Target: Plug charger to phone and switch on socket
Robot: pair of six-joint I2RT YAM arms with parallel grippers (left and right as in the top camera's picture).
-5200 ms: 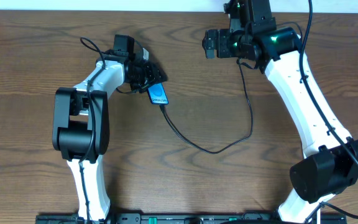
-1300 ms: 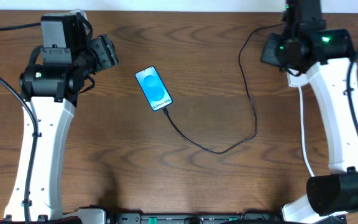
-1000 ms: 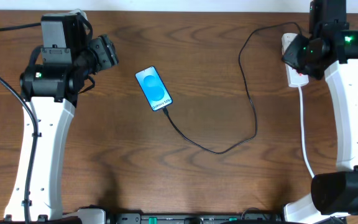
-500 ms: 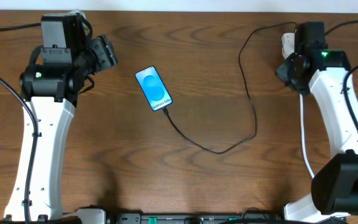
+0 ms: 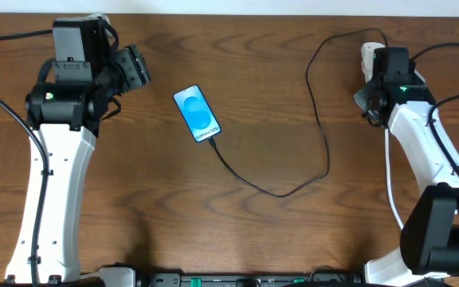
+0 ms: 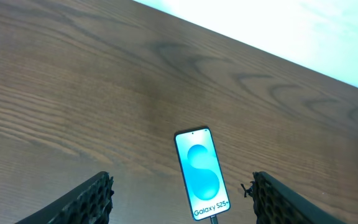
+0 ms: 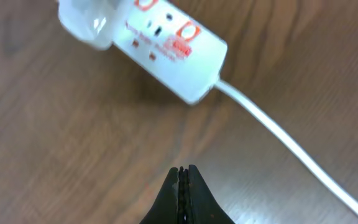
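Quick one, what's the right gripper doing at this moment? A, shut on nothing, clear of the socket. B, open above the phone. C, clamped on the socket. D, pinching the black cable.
A: in the right wrist view the right gripper has its fingertips pressed together with nothing between them, over bare table, and the socket lies apart from it.

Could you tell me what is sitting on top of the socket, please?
A white plug-like block sits on one end of the socket, with red switches beside it. From overhead, the right arm covers most of it.
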